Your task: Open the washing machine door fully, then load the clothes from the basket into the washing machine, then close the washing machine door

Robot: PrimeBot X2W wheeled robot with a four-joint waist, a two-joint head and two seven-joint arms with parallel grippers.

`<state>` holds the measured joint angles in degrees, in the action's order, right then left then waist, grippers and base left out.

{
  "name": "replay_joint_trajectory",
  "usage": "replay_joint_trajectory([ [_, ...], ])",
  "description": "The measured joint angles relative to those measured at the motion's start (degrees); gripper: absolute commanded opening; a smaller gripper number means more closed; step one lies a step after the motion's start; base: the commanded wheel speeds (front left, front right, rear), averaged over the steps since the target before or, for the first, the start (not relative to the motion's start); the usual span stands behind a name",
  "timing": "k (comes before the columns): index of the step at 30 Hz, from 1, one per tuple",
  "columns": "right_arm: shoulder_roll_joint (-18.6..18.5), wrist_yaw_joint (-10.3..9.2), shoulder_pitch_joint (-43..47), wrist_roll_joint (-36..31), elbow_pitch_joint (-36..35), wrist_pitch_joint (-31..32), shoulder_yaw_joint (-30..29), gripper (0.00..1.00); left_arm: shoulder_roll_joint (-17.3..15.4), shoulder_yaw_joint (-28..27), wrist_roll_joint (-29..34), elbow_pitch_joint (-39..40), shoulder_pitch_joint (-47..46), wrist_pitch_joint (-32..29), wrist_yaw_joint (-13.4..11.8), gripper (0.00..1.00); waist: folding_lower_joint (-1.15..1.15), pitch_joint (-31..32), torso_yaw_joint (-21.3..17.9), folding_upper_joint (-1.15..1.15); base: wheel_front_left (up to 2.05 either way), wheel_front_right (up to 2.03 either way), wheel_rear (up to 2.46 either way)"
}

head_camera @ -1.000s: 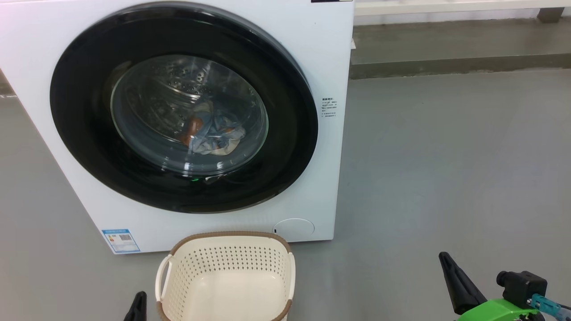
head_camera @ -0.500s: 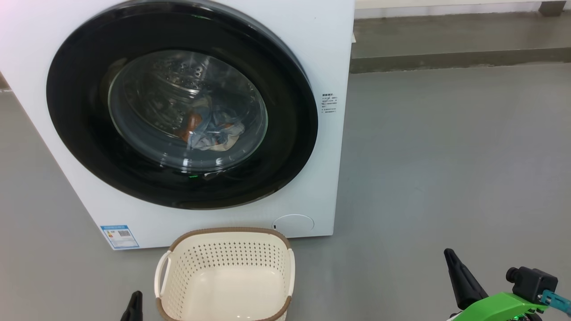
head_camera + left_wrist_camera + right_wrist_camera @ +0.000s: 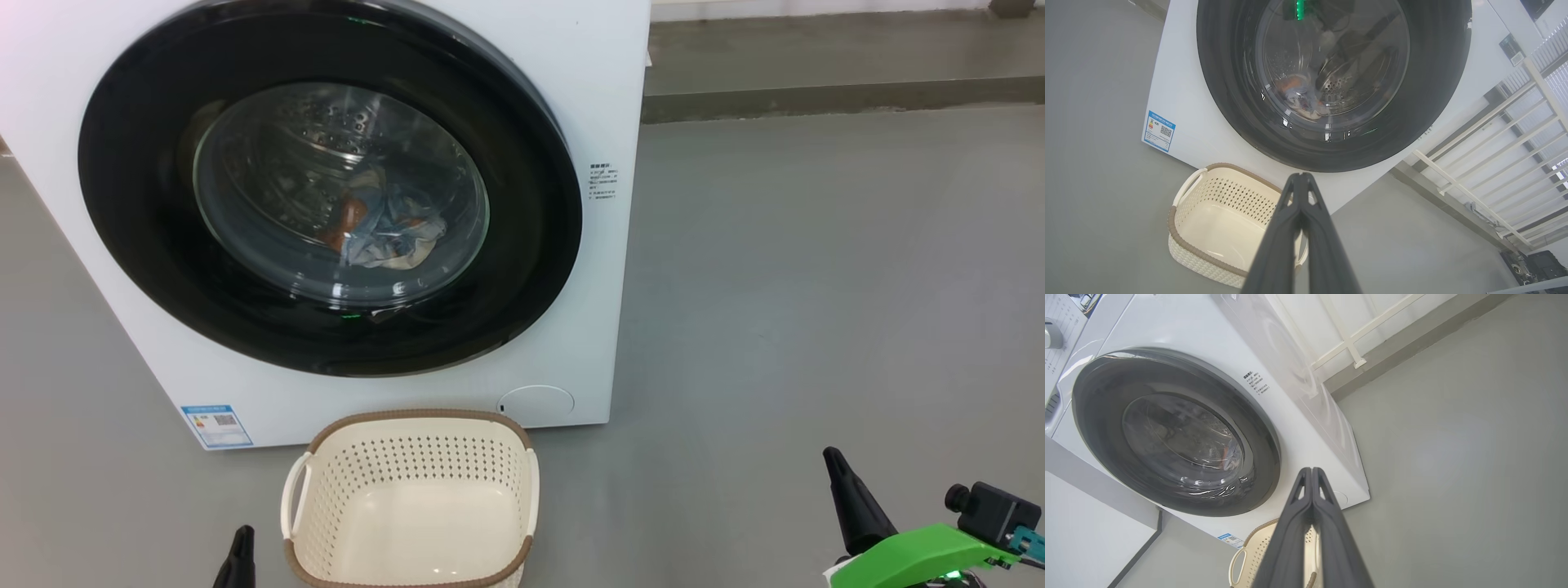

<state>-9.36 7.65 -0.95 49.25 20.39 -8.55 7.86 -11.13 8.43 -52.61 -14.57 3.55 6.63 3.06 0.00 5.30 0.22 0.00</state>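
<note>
Cream basket [image 3: 408, 469] fronts washing machine [image 3: 596, 286]; left gripper [image 3: 1300, 174], right gripper [image 3: 1311, 469] closed tight, holding nothing

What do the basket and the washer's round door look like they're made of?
Basket: cream plastic by the look, matte, with moulded rows of holes; the brown rim looks woven, though it may be moulded too. Door: glossy black rim, probably plastic, showing faint reflections; clear bulging centre, likely glass, with sharp glints.
</note>
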Motion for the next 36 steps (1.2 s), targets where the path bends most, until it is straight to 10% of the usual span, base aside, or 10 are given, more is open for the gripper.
replay_joint_trajectory([
  [36, 2.6, -0.01, -0.9, 16.3, -1.7, 5.8, -6.1, 0.0, 3.4, -5.1, -15.5, -0.2, -2.7, -5.0, 1.5, 0.0, 0.0, -2.2, -0.1, 0.0, 0.0, 0.0, 0.0],
])
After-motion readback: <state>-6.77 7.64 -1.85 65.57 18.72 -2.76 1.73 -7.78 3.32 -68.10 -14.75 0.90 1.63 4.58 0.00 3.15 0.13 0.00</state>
